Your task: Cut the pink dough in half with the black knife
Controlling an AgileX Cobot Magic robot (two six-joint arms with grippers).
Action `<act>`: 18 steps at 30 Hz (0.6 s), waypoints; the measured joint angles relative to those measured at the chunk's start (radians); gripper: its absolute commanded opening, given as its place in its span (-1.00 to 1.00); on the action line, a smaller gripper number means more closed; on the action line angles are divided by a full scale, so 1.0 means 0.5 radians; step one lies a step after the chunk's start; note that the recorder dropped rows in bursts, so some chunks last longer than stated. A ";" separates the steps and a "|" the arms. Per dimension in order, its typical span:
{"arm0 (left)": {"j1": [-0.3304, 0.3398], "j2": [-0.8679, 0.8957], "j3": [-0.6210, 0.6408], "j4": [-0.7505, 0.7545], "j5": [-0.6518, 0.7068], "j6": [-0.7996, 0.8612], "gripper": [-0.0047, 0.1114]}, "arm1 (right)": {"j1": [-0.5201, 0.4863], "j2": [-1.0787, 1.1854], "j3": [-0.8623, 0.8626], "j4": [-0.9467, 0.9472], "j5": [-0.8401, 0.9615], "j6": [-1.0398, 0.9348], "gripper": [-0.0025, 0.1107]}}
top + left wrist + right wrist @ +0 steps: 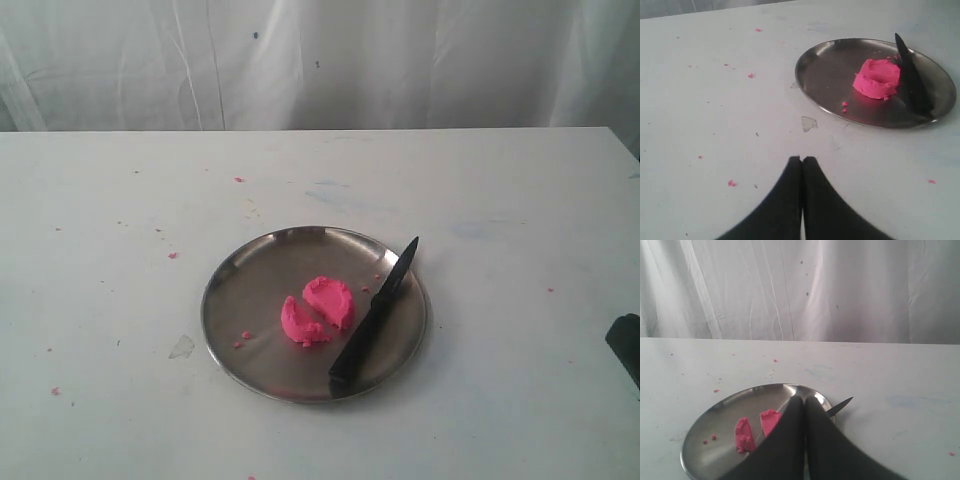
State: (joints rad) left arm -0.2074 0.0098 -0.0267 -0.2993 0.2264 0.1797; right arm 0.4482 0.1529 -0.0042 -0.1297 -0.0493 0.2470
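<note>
Left gripper (802, 160) and right gripper (805, 400) closed tight, holding nothing
On the steel plate (240, 290), the pink dough (318, 311) lies in two halves. The black knife (376, 318) lies on the plate, just beside the dough.

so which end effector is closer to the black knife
Right. The right end effector is off the plate on the black knife side; the left end effector sits farther off, opposite.
</note>
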 measured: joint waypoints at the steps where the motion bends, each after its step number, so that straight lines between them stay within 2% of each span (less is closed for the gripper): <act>1: 0.003 -0.004 0.003 0.015 0.005 -0.026 -0.92 | 0.000 0.000 0.000 0.000 0.000 0.000 -0.96; 7: 0.003 -0.011 0.005 0.291 -0.007 -0.359 -0.92 | 0.000 0.000 0.000 0.000 0.004 0.000 -0.96; 10: 0.003 -0.011 0.005 0.442 -0.045 -0.416 -0.92 | 0.000 0.000 0.000 0.000 0.004 0.000 -0.96; 18: 0.003 -0.011 0.044 0.491 -0.066 -0.446 -0.92 | 0.000 0.000 0.000 0.000 0.004 0.000 -0.96</act>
State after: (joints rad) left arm -0.2059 0.0042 -0.0047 -0.0540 0.1935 -0.0431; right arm 0.4482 0.1529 -0.0042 -0.1297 -0.0475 0.2470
